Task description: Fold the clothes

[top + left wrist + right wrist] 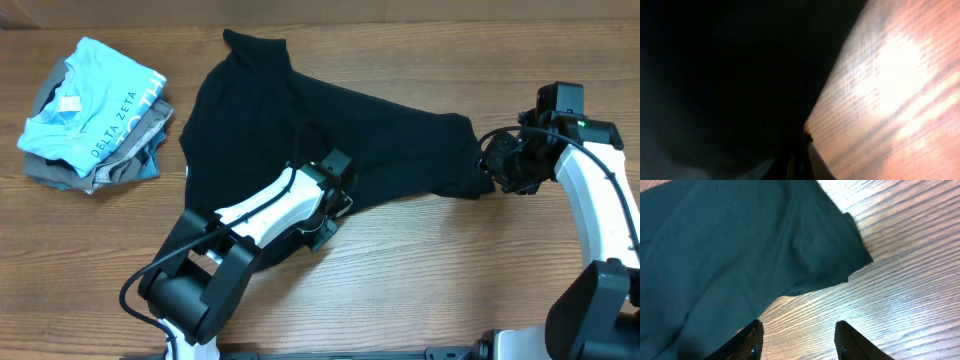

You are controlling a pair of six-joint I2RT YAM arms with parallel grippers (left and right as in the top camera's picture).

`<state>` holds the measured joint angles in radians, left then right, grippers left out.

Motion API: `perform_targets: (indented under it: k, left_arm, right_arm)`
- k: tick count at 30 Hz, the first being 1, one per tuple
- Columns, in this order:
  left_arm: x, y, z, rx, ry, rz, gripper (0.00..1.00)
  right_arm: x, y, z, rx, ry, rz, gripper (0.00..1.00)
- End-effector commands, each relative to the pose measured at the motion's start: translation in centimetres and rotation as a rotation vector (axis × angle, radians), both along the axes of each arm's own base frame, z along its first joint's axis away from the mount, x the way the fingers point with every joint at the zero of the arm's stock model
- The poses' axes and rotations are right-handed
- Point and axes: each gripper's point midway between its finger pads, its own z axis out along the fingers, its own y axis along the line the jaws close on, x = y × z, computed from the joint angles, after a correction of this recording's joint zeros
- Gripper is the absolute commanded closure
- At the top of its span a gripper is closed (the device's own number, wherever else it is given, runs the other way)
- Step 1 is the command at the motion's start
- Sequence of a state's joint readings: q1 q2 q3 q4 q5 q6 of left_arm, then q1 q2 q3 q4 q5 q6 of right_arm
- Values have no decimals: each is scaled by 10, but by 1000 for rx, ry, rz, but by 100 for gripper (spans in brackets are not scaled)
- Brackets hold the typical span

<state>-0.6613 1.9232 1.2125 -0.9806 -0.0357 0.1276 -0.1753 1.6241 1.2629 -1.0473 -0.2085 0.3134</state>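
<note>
The clothes, a black T-shirt, lie spread and crumpled across the middle of the table. My left gripper sits at the shirt's near edge. In the left wrist view its fingers are pressed together, with black fabric filling the left side right up against them; it is shut on the shirt's edge. My right gripper hovers by the shirt's right corner. In the right wrist view it stands open over bare wood, the shirt's corner just ahead and to the right.
A pile of folded garments, light blue on top of grey, lies at the far left. Wooden table shows in front of the shirt and to the right of it.
</note>
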Motion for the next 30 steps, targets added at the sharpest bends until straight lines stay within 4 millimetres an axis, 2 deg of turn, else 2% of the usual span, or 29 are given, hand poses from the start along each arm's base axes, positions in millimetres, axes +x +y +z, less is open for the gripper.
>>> perform_targets:
  k: [1,6,7,12,16,18,19,22,27,29,30]
  left_arm:
    - [0,0,15,28,17,13,95]
    - [3,10,63,71,5,34,96]
    - [6,16,75,94,-22,51,96]
    - [21,44,108,148,-133,142,96]
    - [28,69,117,198,-175,241,96]
    - [36,84,120,238,-213,317,96]
    - [39,87,119,228,-215,335,96]
    - [43,87,119,221,-229,342,96]
    - [45,86,118,216,-236,346,96]
    - [45,87,119,218,-236,355,96]
    - [45,87,119,217,-236,355,96]
  right_arm:
    - [0,-4,6,-30,-20,2,50]
    - [-3,-4,5,-31,-7,1,49]
    - [-5,-4,5,-30,0,1,49]
    - [-9,-5,3,-39,20,-1,48]
    - [-10,-6,-5,-40,36,-6,46]
    - [-13,0,-19,-12,55,2,47]
    - [-16,9,-32,33,58,13,47]
    - [-21,25,-54,95,43,39,46]
    - [-39,42,-92,114,43,79,36]
    - [-45,48,-102,118,41,91,37]
    - [-49,53,-106,136,40,101,47]
